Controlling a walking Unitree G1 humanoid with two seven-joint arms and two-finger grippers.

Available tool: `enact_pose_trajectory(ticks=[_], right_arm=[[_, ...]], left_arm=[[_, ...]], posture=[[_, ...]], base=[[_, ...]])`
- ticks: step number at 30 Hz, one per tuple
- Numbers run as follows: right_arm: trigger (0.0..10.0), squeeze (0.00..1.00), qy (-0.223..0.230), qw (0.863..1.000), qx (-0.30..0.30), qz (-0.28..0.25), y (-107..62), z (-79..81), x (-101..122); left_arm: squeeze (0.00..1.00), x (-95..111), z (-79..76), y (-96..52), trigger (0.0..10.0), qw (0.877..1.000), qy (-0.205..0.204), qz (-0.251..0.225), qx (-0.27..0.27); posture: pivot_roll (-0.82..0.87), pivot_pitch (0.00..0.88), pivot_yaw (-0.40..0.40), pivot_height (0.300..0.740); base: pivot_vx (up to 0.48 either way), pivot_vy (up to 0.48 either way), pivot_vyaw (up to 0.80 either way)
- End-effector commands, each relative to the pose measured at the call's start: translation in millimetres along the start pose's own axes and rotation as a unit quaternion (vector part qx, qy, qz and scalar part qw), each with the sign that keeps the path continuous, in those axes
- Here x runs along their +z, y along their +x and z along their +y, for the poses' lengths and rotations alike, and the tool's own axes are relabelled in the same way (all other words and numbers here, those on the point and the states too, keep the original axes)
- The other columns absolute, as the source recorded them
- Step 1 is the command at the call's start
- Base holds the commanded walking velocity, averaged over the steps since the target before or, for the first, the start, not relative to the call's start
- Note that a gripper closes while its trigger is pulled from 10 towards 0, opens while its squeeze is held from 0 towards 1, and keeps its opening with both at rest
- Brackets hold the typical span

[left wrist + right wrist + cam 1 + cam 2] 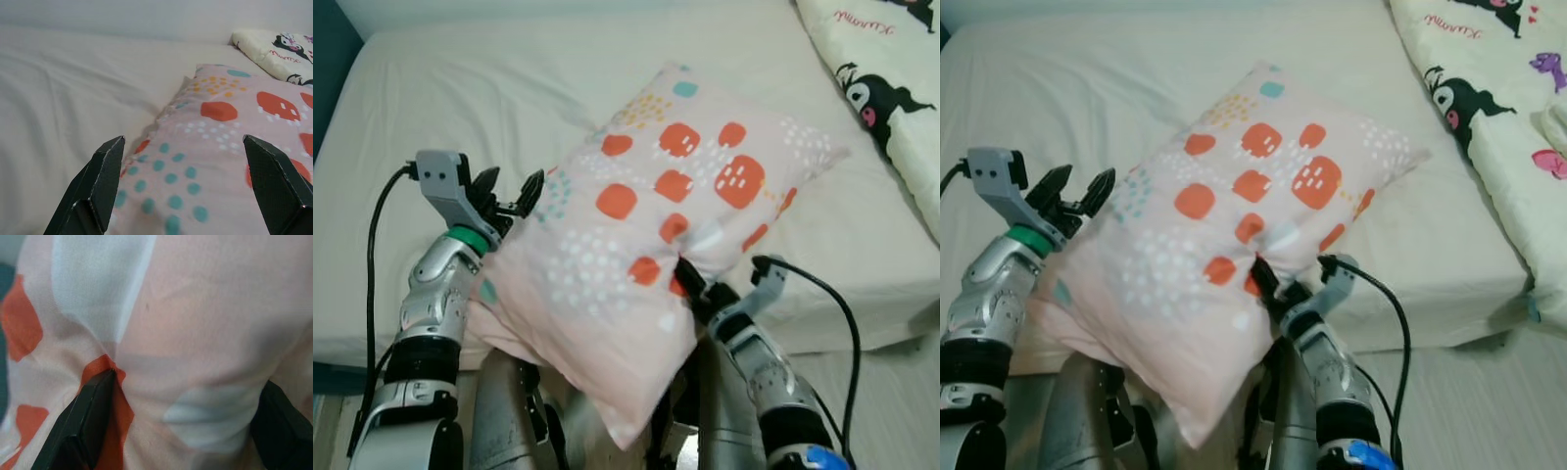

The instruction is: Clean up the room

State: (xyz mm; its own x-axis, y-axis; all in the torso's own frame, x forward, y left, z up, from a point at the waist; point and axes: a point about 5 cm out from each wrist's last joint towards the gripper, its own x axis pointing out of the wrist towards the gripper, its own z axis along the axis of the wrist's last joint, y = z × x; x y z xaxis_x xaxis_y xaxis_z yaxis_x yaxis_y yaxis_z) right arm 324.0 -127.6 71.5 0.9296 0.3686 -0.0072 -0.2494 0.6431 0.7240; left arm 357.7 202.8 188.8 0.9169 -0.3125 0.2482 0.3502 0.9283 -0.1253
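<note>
The robot is partway through carrying the pillow (646, 235) onto the bed (460, 88). The right gripper (689, 281) is clenched on a fold of the pillow's near side, fabric bunched between its fingers. The left gripper (507, 196) hangs released at the pillow's 9 o'clock corner, touching nothing. The pillow leans half over the mattress's near edge, its lower corner dangling off. The next move probably calls for pushing it toward 12 o'clock, where open sheet lies, keeping clear of the cartoon-print blanket (886, 78) at 2 o'clock.
</note>
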Motion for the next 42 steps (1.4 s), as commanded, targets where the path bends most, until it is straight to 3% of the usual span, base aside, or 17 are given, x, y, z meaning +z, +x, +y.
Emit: enact_pose_trajectory(ticks=[1, 2, 3, 16, 34, 36, 37, 39, 41, 42], right_arm=[[10.0, 0.00, 0.008, 1.000, 0.006, 0.022, 0.9, 2.6, -14.1], [3.4, 0.00, 0.007, 1.000, 0.006, 0.023, 2.5, 3.3, -14.4], [0.0, 0.00, 0.010, 1.000, 0.007, 0.024, 3.6, 2.0, -15.2], [0.0, 0.00, 0.002, 1.000, -0.008, 0.023, 2.6, -10.1, -16.4], [0.0, 0.00, -0.004, 1.000, -0.008, 0.016, 7.1, -10.9, -12.2], [0.0, 0.00, -0.020, 0.999, -0.021, 0.026, 7.9, -12.8, -11.1], [0.0, 0.00, -0.052, 0.997, 0.001, 0.060, 13.7, -5.3, -7.6], [0.0, 0.00, -0.052, 0.997, 0.001, 0.060, 13.7, -5.3, -7.6], [0.0, 0.00, -0.063, 0.991, 0.074, 0.097, 15.0, 10.0, 2.5], [0.0, 0.00, -0.063, 0.991, 0.074, 0.097, 15.0, 10.0, 2.5]], left_arm=[[0.00, -6.0, 5.3, -7.5, 10.0, 1.000, 0.005, 0.017, 0.009], [0.00, -5.7, 5.8, -7.6, 10.0, 1.000, 0.006, 0.017, 0.010], [0.00, -5.7, 5.9, -7.4, 10.0, 1.000, 0.006, 0.016, 0.012], [0.00, -7.1, 2.1, -4.1, 10.0, 1.000, 0.002, 0.018, 0.010], [0.00, -7.2, 3.2, -4.8, 10.0, 1.000, 0.002, 0.019, 0.013], [0.00, -7.4, 2.7, -4.3, 10.0, 1.000, 0.002, 0.018, 0.012], [0.00, -6.9, 2.2, -2.8, 10.0, 1.000, 0.002, 0.017, 0.013], [0.00, -6.9, 2.2, -2.8, 10.0, 1.000, 0.002, 0.017, 0.013], [0.00, -4.9, 2.6, -1.4, 10.0, 1.000, 0.003, 0.013, 0.015], [0.00, -4.9, 2.6, -1.4, 10.0, 1.000, 0.003, 0.013, 0.015]], posture=[[0.10, 0.263, 0.054, 0.552], [0.10, 0.262, 0.055, 0.552], [0.10, 0.261, 0.056, 0.552], [0.09, 0.259, 0.064, 0.552], [0.09, 0.256, 0.061, 0.552], [0.08, 0.251, 0.061, 0.552], [0.08, 0.243, 0.060, 0.552], [0.08, 0.243, 0.060, 0.552], [0.08, 0.239, 0.053, 0.552], [0.08, 0.239, 0.053, 0.552]], base=[[0.000, 0.000, 0.00], [0.000, 0.000, 0.00], [0.000, 0.000, 0.00], [0.000, 0.000, 0.00], [0.000, 0.000, 0.00], [0.000, 0.000, 0.00], [0.000, 0.000, 0.00], [0.000, 0.000, 0.00], [0.000, 0.000, 0.00], [0.000, 0.000, 0.00]])
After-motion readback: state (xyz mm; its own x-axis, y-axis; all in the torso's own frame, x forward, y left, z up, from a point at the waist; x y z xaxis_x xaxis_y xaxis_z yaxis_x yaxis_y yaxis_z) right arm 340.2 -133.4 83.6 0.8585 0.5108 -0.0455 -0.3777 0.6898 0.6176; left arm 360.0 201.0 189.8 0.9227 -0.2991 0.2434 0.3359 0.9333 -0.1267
